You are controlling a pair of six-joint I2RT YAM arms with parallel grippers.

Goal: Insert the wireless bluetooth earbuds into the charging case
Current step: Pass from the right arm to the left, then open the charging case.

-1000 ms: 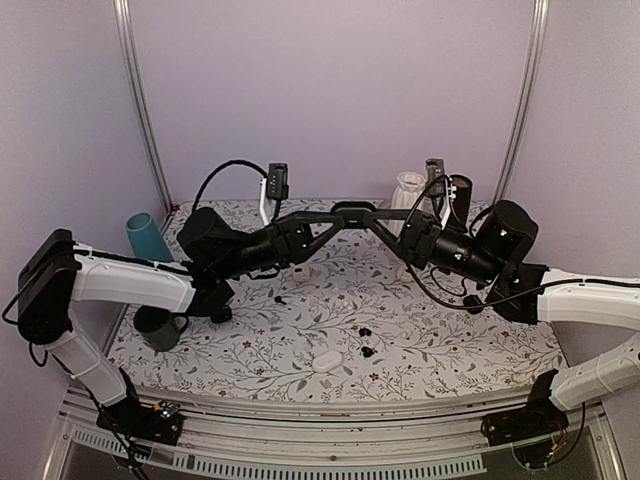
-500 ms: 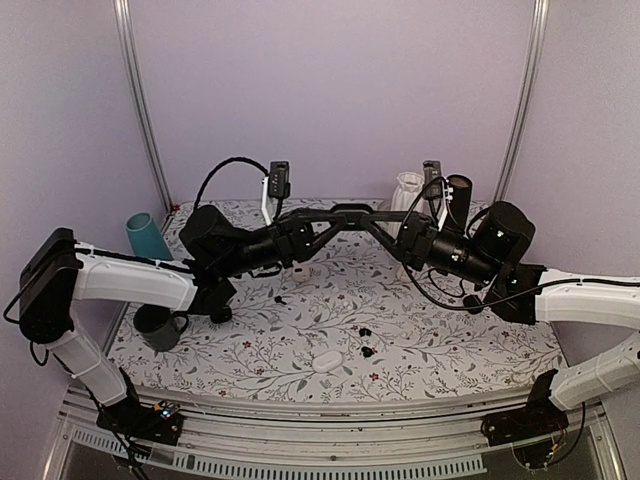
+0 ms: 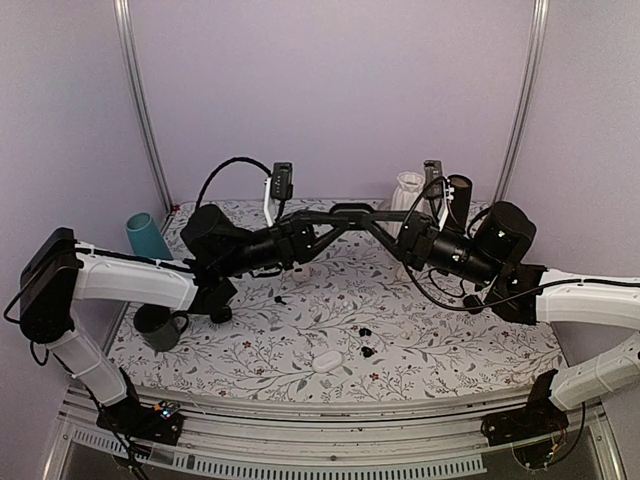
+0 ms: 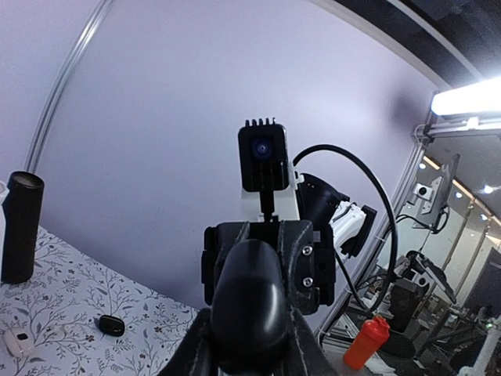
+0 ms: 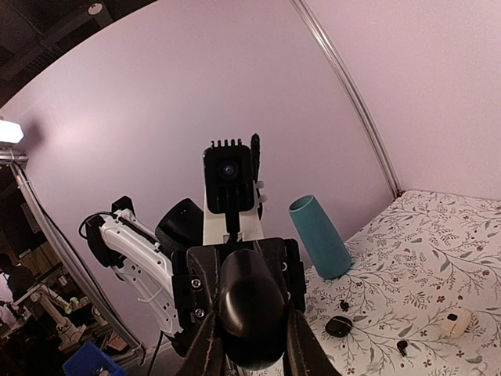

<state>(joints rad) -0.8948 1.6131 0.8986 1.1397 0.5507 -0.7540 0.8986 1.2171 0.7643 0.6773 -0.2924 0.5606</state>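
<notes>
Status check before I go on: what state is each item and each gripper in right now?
left gripper, shut on the black charging case.
right gripper, shut on the black charging case.
black charging case, held above the table from both sides; open or closed unclear.
earbuds, loose on the table, not in any case.
white case, lying on the table, untouched.
teal cup, standing.

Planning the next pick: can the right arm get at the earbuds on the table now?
Probably not yet. The right gripper and left gripper both clamp the black case in mid-air; the earbuds lie unobstructed below.
</notes>
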